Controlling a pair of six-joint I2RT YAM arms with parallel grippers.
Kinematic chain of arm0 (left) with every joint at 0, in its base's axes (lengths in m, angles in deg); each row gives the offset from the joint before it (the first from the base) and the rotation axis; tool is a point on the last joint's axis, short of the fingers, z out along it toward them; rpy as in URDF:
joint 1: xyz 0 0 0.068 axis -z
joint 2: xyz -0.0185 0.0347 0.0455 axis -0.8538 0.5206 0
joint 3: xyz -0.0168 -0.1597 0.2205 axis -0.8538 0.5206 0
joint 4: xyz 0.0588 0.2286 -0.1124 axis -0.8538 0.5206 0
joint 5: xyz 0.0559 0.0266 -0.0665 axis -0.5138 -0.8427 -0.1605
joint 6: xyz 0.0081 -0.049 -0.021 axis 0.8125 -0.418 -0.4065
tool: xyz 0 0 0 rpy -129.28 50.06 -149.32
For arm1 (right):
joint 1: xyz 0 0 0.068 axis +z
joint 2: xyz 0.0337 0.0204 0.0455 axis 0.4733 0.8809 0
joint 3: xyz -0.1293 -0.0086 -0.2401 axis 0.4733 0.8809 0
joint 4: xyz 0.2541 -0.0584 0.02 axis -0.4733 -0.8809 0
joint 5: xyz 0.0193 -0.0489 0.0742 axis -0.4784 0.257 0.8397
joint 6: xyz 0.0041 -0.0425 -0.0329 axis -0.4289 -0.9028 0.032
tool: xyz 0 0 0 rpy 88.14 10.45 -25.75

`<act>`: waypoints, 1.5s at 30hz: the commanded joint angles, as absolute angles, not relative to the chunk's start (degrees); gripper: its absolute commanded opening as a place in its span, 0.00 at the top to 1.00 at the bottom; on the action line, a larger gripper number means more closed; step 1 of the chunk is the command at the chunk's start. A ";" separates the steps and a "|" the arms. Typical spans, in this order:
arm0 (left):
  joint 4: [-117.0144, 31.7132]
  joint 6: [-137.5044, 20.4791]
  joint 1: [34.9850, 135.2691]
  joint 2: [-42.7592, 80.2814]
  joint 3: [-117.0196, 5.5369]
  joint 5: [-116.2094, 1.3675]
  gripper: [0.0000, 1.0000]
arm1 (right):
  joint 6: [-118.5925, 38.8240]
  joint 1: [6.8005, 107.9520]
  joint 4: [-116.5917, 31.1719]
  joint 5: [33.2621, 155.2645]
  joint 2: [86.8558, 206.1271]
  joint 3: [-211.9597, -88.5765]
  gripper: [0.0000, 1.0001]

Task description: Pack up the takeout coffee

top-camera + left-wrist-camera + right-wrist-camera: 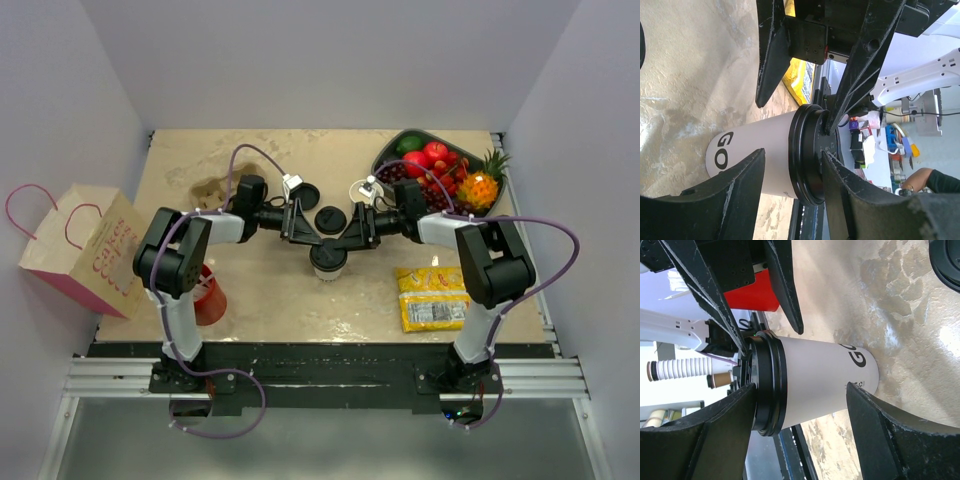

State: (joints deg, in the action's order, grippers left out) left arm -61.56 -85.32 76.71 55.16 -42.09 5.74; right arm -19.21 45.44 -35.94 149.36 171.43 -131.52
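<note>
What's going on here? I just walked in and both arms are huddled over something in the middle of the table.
Both arms reach in toward the lidded white coffee cup, which stands upright on the table. The left tool and the right tool are both open, one on each side of the cup, and neither is clamped on it. The paper bag sits at the far left, so the cup is not packed yet.

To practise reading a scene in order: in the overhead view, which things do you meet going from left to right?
In order: tan paper bag with pink handles → red cup → white paper cup with black lid → yellow snack packet.
</note>
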 commanded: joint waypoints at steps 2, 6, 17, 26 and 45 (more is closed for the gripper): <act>-62.88 -84.82 76.91 55.59 -41.93 5.77 0.47 | -20.42 44.95 -35.26 148.85 169.74 -131.24 0.26; -58.57 -81.48 76.91 55.24 -41.49 4.81 0.48 | -19.63 44.86 -34.30 147.54 169.82 -129.48 0.27; -55.58 -78.93 76.91 55.06 -40.79 2.96 0.49 | -13.66 44.51 -28.68 143.66 170.26 -125.97 0.27; -52.68 -76.03 76.65 55.15 -40.70 1.91 0.49 | -4.78 44.51 -14.43 144.63 172.90 -120.16 0.28; -69.28 -88.32 76.73 52.69 -38.33 4.89 0.49 | -12.07 44.33 -24.44 137.16 170.36 -119.71 0.38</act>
